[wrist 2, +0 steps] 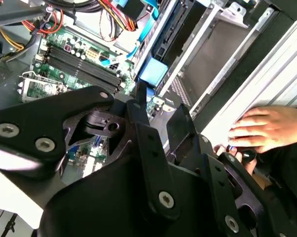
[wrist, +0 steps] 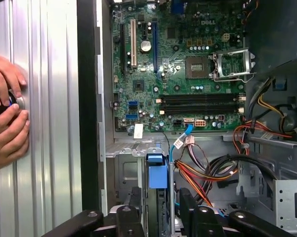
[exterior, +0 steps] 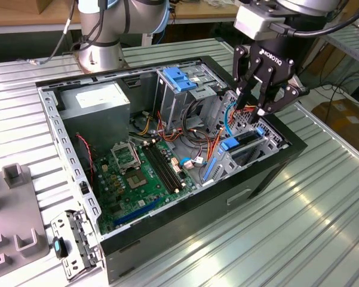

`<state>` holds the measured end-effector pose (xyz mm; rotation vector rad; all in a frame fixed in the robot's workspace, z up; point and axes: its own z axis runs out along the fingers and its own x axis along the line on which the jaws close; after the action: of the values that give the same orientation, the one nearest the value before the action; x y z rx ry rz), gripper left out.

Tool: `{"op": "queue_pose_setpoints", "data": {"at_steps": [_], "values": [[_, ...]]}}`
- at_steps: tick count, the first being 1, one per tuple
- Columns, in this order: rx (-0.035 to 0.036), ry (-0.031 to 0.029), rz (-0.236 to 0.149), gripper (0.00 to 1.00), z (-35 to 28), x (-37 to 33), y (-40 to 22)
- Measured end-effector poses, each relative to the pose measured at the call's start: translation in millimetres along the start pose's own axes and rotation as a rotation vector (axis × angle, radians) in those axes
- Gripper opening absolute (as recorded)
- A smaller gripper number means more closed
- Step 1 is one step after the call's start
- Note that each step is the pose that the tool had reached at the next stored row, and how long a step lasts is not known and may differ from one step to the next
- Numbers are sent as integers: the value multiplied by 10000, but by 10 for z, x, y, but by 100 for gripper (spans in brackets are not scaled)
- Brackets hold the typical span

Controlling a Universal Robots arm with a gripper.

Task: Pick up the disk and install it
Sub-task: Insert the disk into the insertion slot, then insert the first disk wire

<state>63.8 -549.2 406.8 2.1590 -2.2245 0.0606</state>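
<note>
Robotics workshop, ribbed metal workbench (exterior: pixel 322 203), opened computer case (exterior: pixel 167 254), robot arm base (exterior: pixel 101 57) bolted down.

Computer case (exterior: pixel 167 242) on ribbed table (exterior: pixel 322 203)

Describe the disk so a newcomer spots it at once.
Find the open black computer case. At its end on the exterior view's right, below the gripper, the disk sits in the drive cage. It is a dark slab framed by bright blue rails, unlike the paler blue latch plate.
</note>
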Motion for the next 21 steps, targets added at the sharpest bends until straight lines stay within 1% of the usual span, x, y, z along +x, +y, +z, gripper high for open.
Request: {"op": "queue_pose_setpoints", "data": {"at_steps": [3, 4, 6, 8, 21], "values": [[0, 0, 2, 24, 95, 0, -13], [0, 0, 1, 24, 115, 1, -15], [-1, 0, 1, 11, 158, 5, -20], [-1, 0, 1, 11, 224, 10, -25], [0, 0, 1, 11, 233, 9, -29]]}}
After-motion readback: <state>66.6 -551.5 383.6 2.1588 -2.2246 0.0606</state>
